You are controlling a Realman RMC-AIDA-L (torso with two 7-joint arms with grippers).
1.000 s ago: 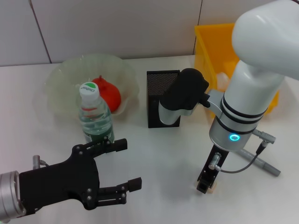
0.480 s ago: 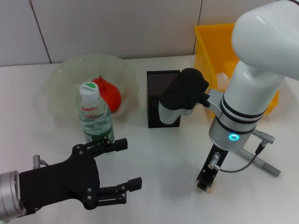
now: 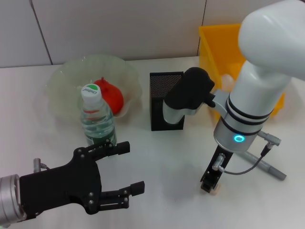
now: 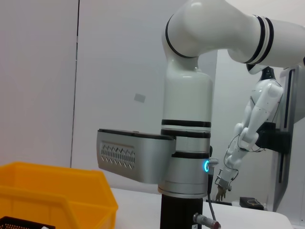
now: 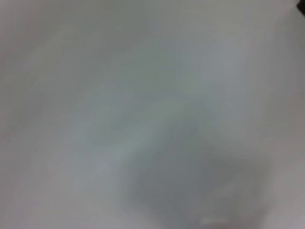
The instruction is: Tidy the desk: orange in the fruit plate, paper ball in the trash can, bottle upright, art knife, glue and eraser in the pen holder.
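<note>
Bottle (image 3: 97,121): white cap carries green lettering, too small to read; green label print also unreadable. Right arm's wrist shows a lit blue ring sign. No other text legible.

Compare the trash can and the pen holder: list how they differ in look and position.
The trash can is a yellow-orange solid-walled plastic bin; the pen holder is a black mesh cup. The trash can is the wider of the two; the pen holder is narrow and upright. The trash can stands at the table's back on the robot's right, partly hidden by the right arm; the pen holder stands near the middle. Both are open-topped and upright.
</note>
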